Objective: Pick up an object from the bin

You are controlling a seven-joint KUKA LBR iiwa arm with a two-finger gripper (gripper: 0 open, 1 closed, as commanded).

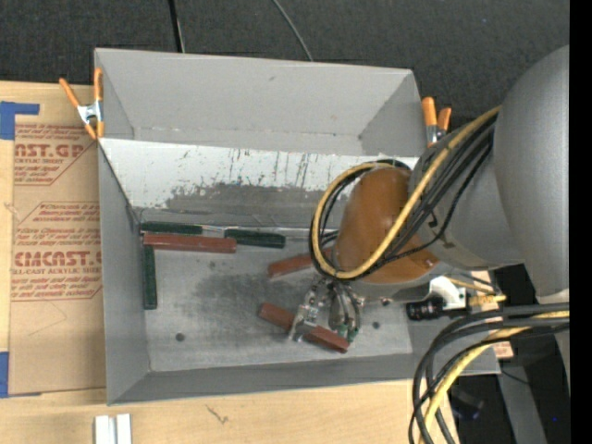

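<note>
My gripper (324,322) is low in the bin's front right part, under the orange wrist cover. Its fingertips sit over one long reddish-brown block, its ends showing on either side. Whether the block is between the fingers is hidden by the gripper body. A second brown block (289,266) lies tilted a little behind the gripper.
Along the back-left floor lie a long reddish-brown stick (189,242), a dark green stick (170,229) behind it, a shorter dark green stick (254,240), and a dark green stick (149,278) standing along the left wall. Cables loop over the arm at right.
</note>
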